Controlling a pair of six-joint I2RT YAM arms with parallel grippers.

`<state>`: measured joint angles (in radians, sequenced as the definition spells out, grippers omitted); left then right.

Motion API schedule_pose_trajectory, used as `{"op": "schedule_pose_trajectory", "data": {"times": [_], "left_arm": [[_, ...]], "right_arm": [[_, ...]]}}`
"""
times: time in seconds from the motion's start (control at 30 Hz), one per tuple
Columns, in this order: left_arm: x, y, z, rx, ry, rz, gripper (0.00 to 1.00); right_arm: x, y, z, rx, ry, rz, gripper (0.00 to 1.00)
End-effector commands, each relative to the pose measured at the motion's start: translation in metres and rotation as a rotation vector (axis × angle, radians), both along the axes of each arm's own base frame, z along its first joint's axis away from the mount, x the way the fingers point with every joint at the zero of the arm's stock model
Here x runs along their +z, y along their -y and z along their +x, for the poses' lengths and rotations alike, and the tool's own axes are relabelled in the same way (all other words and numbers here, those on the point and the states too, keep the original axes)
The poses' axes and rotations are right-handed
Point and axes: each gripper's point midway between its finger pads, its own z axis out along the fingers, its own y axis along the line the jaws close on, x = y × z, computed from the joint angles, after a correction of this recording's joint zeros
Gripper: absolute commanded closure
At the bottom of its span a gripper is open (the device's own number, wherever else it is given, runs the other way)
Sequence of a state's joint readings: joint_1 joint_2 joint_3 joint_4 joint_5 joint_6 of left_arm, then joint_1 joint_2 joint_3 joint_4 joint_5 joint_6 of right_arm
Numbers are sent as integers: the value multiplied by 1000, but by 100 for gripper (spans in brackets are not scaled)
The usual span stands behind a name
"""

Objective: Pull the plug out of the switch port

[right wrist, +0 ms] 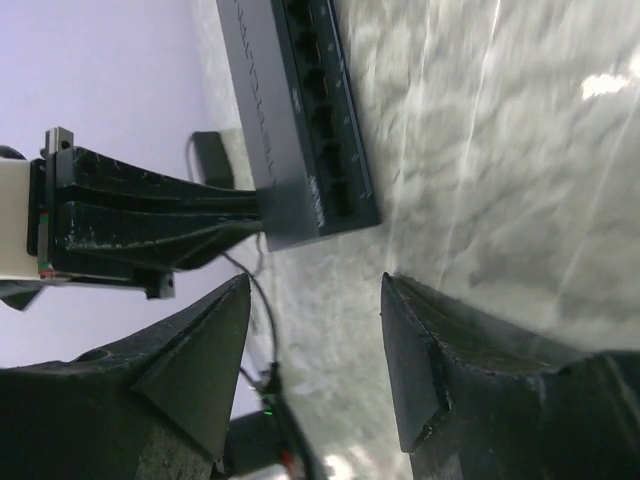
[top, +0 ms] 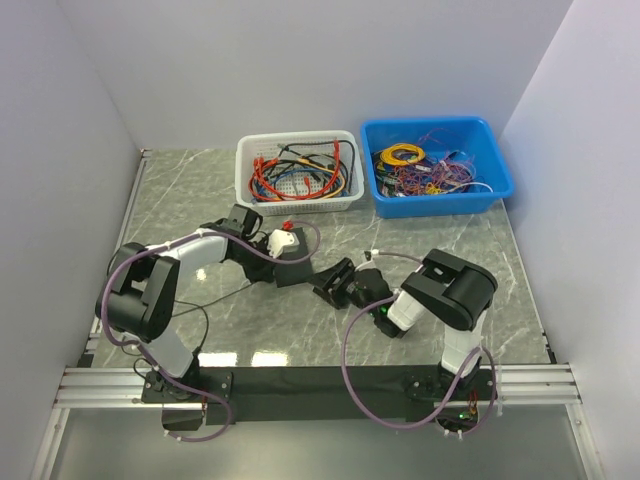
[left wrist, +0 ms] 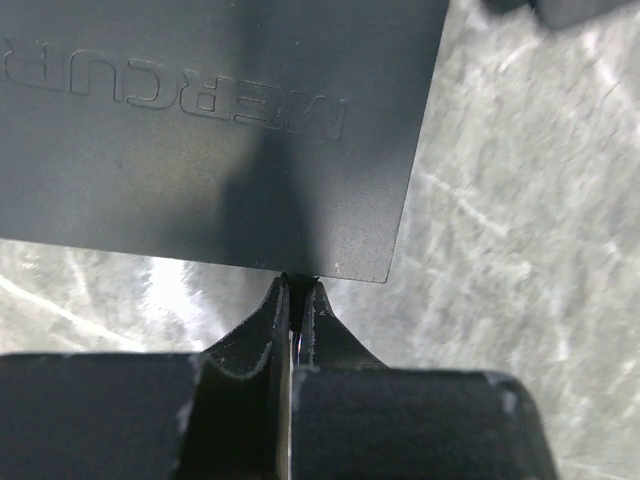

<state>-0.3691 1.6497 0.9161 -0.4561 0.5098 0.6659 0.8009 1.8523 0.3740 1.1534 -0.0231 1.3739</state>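
The switch [left wrist: 200, 150] is a flat matte-black box with raised lettering on top, lying on the marble table [top: 305, 270]. My left gripper [left wrist: 297, 283] is shut, its tips pressed against the switch's near edge close to a corner. The right wrist view shows those fingers [right wrist: 170, 215] reaching the switch's end [right wrist: 265, 90]. The port row [right wrist: 325, 130] faces my right gripper [right wrist: 315, 285], and the ports I can see look empty. That gripper stands open a short way off with nothing between its fingers, just right of the switch [top: 340, 284]. No plug is visible.
A white mesh basket [top: 300, 136] of cables and a blue bin [top: 500, 175] of wires stand at the back. A thin black cable [top: 215, 297] lies on the table left of the switch. White walls close in the left, right and far sides.
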Motion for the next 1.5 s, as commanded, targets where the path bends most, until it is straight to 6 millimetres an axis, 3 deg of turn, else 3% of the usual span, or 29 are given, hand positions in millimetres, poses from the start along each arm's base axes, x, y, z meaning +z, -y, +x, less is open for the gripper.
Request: {"op": "schedule_pose_trajectory", "data": {"times": [0.0, 0.13, 0.27, 0.47, 0.53, 0.83, 0.93, 1.03, 1.23, 1.47], "left_arm": [[23, 24, 7, 13, 14, -100, 99], [44, 30, 15, 37, 55, -139, 100], [49, 30, 14, 28, 68, -147, 99], [62, 35, 15, 21, 88, -177, 99], [61, 35, 16, 24, 90, -172, 99], [44, 37, 6, -9, 48, -153, 100], [42, 39, 6, -18, 52, -151, 100], [39, 38, 3, -29, 48, -142, 99], [13, 18, -3, -24, 39, -36, 100], [-27, -30, -22, -1, -29, 181, 99]], "right_arm": [[22, -12, 16, -120, -17, 137, 38], [13, -7, 18, -206, -49, 121, 38], [9, -3, 22, -255, -58, 107, 38], [2, -21, 23, -226, -116, 184, 38], [-5, -21, 22, -236, -139, 193, 38], [-2, -26, 34, -262, -104, 223, 41], [-3, -30, 39, -269, -107, 234, 51], [-7, -27, 40, -294, -120, 250, 69], [-22, 0, 37, -381, -155, 251, 98], [-40, 58, 32, -553, -147, 216, 100]]}}
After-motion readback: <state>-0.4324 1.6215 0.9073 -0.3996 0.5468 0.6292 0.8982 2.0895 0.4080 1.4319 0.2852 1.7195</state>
